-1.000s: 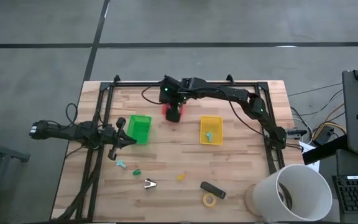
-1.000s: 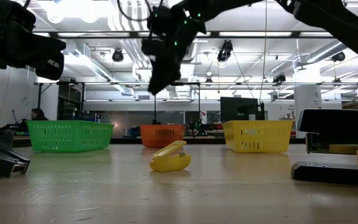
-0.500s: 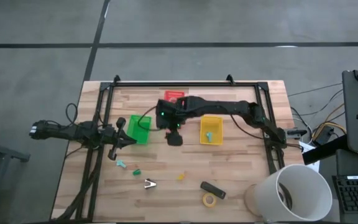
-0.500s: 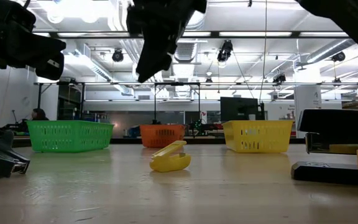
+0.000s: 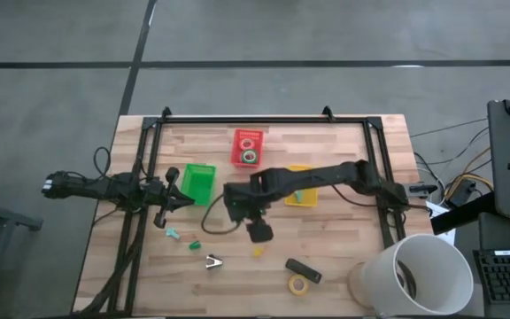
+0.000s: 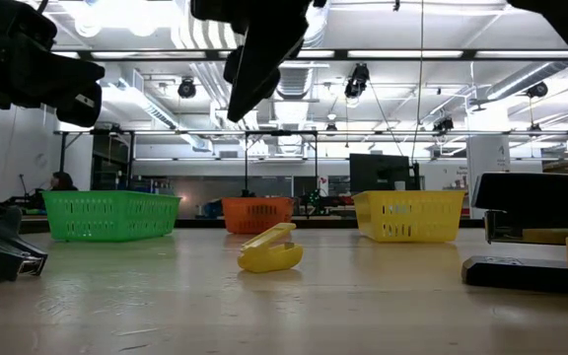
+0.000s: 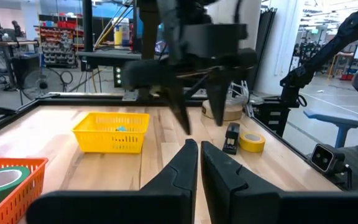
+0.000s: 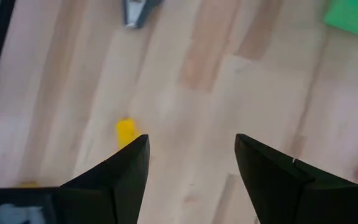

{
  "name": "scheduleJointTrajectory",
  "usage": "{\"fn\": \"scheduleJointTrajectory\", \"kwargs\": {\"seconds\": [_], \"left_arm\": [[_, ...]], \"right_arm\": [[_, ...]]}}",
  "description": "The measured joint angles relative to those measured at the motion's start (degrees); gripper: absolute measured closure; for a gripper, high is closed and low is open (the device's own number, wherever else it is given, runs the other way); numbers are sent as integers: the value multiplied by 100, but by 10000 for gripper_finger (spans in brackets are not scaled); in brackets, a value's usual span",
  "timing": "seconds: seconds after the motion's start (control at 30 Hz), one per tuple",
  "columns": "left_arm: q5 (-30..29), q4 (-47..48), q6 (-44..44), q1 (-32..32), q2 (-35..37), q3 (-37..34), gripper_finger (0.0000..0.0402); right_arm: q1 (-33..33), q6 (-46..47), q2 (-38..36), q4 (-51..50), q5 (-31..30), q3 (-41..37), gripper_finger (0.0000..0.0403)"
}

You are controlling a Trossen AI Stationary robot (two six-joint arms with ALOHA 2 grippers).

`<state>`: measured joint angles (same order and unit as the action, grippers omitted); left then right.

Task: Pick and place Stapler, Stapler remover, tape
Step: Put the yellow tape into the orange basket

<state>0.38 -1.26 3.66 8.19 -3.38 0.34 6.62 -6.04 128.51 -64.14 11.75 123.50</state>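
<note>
Right arm heading back for more, empty-handed

From above, right gripper (image 5: 259,232) hangs mid-table; stapler (image 5: 297,268) and yellow tape (image 5: 299,284) lie near-right, two rolls in the red basket (image 5: 247,148). Its wrist shows jaws spread, holding nothing. Left gripper (image 7: 199,163) closed, parked left.

No legible text, label, brand or number on anything in any view
</note>
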Motion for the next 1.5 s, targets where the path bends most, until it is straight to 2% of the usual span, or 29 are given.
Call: {"fn": "scheduleJointTrajectory", "kwargs": {"seconds": [0.5, 0.93, 1.17, 1.33, 1.5], "left_arm": [[-1, -2, 0, 0, 1, 0, 378], [0, -2, 0, 0, 0, 0, 378], [-1, -1, 0, -1, 0, 0, 378], [-1, -1, 0, 0, 0, 0, 378], [0, -2, 0, 0, 0, 0, 378]], "right_arm": [[577, 225, -43, -240, 30, -349, 174], [1201, 714, -293, -250, 28, -1381, 168], [1657, 574, -367, -140, -514, -1974, 178], [1901, 383, -372, 6, -578, -2035, 182], [2014, 112, -372, 68, -608, -1760, 182]]}}
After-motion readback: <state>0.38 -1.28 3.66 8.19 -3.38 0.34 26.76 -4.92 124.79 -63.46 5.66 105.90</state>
